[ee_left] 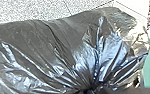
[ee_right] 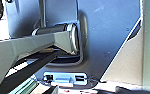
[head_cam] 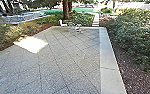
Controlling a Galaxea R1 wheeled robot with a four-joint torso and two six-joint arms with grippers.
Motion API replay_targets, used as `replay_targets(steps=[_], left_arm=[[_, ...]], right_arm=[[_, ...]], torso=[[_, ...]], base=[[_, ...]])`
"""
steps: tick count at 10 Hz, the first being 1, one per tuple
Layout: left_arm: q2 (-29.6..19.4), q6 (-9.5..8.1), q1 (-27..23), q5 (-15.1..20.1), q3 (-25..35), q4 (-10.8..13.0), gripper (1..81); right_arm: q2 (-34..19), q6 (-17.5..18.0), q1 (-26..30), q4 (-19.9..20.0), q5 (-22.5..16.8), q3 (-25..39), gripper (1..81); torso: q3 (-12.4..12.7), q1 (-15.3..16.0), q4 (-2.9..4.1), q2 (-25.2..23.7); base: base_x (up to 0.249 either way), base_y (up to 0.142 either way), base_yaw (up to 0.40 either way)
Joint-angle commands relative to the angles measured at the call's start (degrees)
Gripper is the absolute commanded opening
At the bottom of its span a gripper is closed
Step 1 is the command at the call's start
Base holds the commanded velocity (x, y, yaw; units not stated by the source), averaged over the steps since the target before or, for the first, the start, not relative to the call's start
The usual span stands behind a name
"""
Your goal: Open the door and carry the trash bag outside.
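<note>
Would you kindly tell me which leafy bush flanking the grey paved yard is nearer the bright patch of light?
The yellowish-green bush left of the yard; the darker green bush stands right, across it.

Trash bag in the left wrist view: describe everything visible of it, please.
The trash bag is black, glossy and looks like thin plastic. It bulges broadly, and its folds draw together into a tight, dark gather. Bright glints run along the creases, and one end looks paler, brownish and perhaps slightly see-through. Speckled paving shows beyond it. Whether it hangs or rests on something, and what holds the gather, I cannot tell.
</note>
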Motion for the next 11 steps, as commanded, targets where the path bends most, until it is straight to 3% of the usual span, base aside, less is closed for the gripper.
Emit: replay_targets(steps=[1,3,4,6,7,8,10,11], left_arm=[[-3.3,-0.09,-8.7,4.6,0.2,-4.4,1.0],[-3.6,-0.09,-13.2,7.4,0.2,-6.4,1.0],[-3.6,-0.09,-15.4,9.0,0.2,-7.3,1.0],[-3.8,-0.09,-18.6,10.3,-0.6,-9.3,1.0],[-4.0,-0.09,-20.4,11.2,-0.5,-10.3,1.0],[-4.1,-0.09,-22.4,12.4,-0.7,-11.6,1.0],[-4.9,-0.09,-26.5,14.2,-0.6,-14.2,1.0],[-5.7,-0.09,-29.2,16.8,-0.3,-15.7,1.0]], right_arm=[[0.4,0.0,1.0,0.3,-3.7,0.4,81.1],[0.5,-0.1,1.0,0.1,-3.7,0.4,81.1],[0.5,-0.2,0.8,-0.1,-3.7,0.6,81.1],[0.5,-0.1,0.8,0.0,-3.7,0.9,81.1],[0.5,-0.1,0.8,0.1,-3.7,0.9,81.1],[0.5,-0.1,0.8,0.0,-3.7,0.9,81.1],[0.5,-0.1,0.8,0.1,-3.7,0.9,81.1],[0.5,-0.1,0.8,0.1,-3.7,1.1,81.1]], torso=[[0.1,0.0,0.0,0.0],[-0.4,0.0,0.0,0.0],[-3.6,0.0,2.12,0.0],[-6.1,0.0,2.92,0.0],[-3.1,0.0,1.25,0.0],[-4.5,0.0,1.62,0.0],[-5.2,0.0,1.72,0.1],[-5.1,0.0,1.72,0.1]], base=[[0.0,0.0,0.0],[0.0,0.0,0.0],[0.0,0.0,0.0],[0.0,0.0,0.0],[0.0,0.0,0.0],[0.0,0.0,0.0],[0.0,0.0,0.0],[0.0,0.0,0.0]])
